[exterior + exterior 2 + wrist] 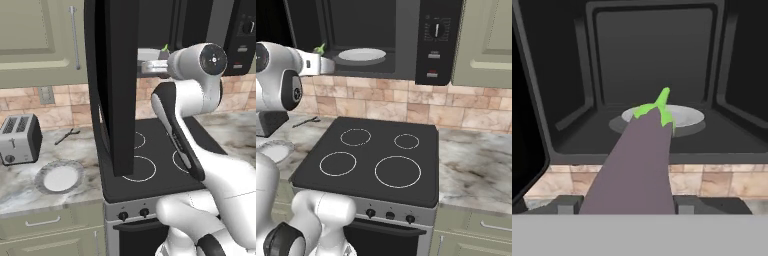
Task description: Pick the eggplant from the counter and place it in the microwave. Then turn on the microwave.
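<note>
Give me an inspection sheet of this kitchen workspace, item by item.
Surface: marbled counter either side of the black stovetop.
Job's things: eggplant held in front of the open microwave, stem toward the turntable plate; not yet inside.
Clutter: toaster, plate, small dark utensil on the counter.
Grippers: gripper, jaws closed on the eggplant.
Cables: nothing seen.
Surroundings: brick backsplash, sage-green cabinets.

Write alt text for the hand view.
An eggplant, held in the end effector, points green stem first into the open microwave, toward the round plate on its floor. Tiled wall shows below the opening.
</note>
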